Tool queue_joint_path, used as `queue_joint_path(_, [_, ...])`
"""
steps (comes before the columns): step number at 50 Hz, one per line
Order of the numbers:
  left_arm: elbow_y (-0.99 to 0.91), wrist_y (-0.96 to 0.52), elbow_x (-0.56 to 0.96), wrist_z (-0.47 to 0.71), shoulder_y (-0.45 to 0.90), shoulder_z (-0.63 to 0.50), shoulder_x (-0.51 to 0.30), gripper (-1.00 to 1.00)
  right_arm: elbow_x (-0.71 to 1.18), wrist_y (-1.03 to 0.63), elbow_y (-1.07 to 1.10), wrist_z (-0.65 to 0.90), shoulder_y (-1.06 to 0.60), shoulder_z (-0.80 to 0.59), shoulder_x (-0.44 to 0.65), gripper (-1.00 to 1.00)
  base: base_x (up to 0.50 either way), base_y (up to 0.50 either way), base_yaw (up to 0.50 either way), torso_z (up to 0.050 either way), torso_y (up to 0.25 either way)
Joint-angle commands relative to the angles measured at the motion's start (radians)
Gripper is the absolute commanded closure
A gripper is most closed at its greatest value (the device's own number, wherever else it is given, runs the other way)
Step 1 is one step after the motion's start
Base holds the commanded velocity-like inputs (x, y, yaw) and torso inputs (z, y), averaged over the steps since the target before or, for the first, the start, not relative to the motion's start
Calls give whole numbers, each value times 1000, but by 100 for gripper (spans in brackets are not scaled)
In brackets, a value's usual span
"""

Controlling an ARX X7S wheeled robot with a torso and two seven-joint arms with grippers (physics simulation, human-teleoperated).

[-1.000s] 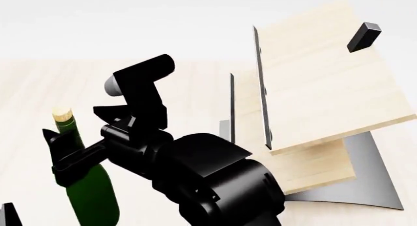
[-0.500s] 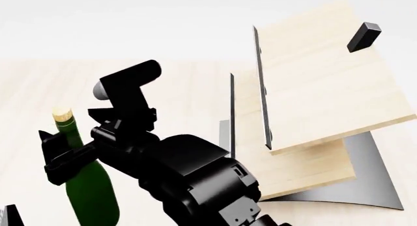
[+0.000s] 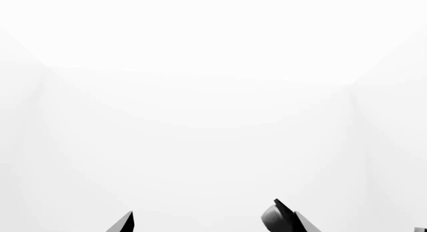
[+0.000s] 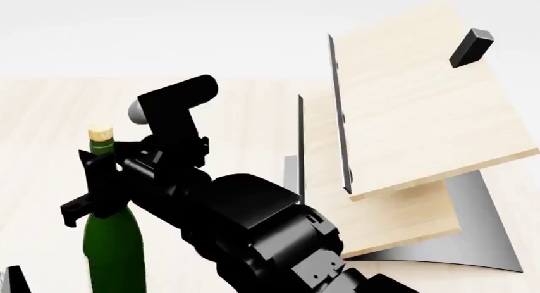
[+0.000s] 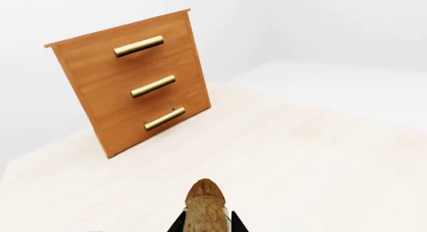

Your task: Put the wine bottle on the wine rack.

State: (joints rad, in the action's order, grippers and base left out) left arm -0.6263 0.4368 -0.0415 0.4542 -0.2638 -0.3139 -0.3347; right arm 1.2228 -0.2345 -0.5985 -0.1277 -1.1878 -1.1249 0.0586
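Since half a second earlier the bottle (image 4: 112, 242) had shifted right and sat higher in the head view, cork (image 4: 101, 133) up nearer the arm's grey-capped link; the right arm had swung with it. The rack was unchanged.

Left tool (image 3: 207, 223): only two dark fingertips (image 3: 123, 223) showed at the edge of the left wrist view, spread apart with nothing between them, facing blank white wall. It looked released. A dark sliver at the head view's lower left corner may be part of that arm, can't tell.

Right tool (image 4: 95, 182): clenched on the bottle's neck, just below the cork, black fingers (image 4: 85, 207) wrapped across the green glass. The bottle stood upright, at the left of the head view; its base was out of frame, so can't tell whether it touched the table (image 4: 50, 116). In the right wrist view the cork filled the lower middle with the dark fingers on either side.

The rack (image 4: 405, 147) stood well right of the bottle, apart from it: two slanted light-wood boards with thin dark edges, a black peg (image 4: 470, 47) on the upper board, grey curved base (image 4: 472, 236) below. The right arm's bulky black links lay between bottle and rack, covering the rack's lower left corner.

A brown drawer cabinet (image 5: 133, 81) with three brass handles showed in the right wrist view only, beyond the cork, on the pale table.
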Motion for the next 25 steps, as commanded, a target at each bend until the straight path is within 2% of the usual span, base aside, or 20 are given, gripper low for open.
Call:
queue_joint_path(1, [0, 0, -1, 6, 1, 0, -3, -100, 28, 3, 136, 85, -44, 16, 73, 100, 0, 0, 0, 0, 0])
queue_joint_path(12, [-8, -8, -5, 11, 3, 0, -6, -100, 171, -76, 406, 233, -132, 132, 234, 100, 0, 0, 0, 0, 0])
queue_joint_path(25, [-6, -11, -16, 13, 4, -11, -7, -100, 435, -124, 348, 324, -190, 309, 329, 100, 0, 0, 0, 0, 1])
